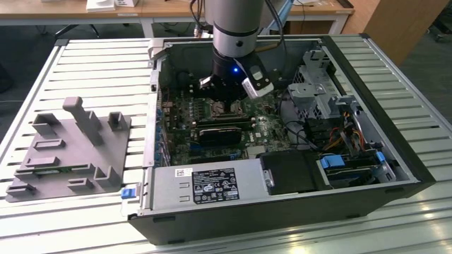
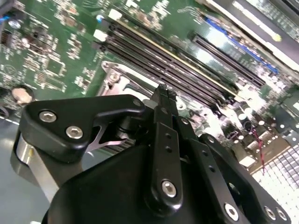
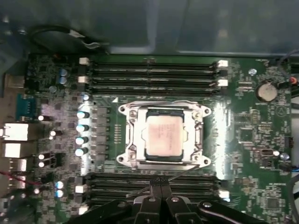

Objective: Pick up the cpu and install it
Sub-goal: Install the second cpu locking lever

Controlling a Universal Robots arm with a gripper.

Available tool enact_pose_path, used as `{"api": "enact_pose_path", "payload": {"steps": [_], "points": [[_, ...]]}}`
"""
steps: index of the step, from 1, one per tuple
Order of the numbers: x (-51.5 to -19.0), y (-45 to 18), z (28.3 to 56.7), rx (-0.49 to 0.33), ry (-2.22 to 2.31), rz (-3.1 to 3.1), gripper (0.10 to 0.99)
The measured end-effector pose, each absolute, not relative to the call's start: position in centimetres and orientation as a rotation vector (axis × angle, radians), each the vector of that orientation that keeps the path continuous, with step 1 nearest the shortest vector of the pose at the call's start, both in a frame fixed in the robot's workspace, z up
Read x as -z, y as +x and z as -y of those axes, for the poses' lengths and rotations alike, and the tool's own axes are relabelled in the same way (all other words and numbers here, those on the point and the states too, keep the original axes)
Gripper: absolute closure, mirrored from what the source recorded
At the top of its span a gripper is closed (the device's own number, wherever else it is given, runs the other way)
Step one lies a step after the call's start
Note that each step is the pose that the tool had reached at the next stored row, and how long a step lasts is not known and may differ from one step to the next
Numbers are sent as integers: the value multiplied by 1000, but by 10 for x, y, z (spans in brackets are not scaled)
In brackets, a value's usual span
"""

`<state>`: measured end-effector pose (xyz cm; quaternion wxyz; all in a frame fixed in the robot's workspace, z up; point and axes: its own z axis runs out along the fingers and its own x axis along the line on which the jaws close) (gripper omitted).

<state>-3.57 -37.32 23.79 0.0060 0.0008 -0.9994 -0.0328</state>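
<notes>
On your slatted bench (image 1: 84, 69) the open case (image 1: 395, 174) lies; the arm points straight down; gripper (image 3: 161, 189) pressed together above the seated cpu (image 3: 163, 136).

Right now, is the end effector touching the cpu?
Apart. In the first wrist view, the end effector sits clear of the cpu in its socket frame, memory slots showing between.

Gripper (image 2: 163, 100) body hid the socket (image 2: 122, 80) in the second wrist view, motherboard (image 3: 261, 154) cut off at edges.
</notes>
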Motion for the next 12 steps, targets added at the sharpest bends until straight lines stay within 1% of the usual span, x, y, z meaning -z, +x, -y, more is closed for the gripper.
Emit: {"api": "enact_pose_path", "payload": {"steps": [4,8,12], "points": [[-237,-43,373,111,2,3128,980],[-235,-43,374,166,3,3125,980],[-235,-44,381,175,3,3125,980]]}}
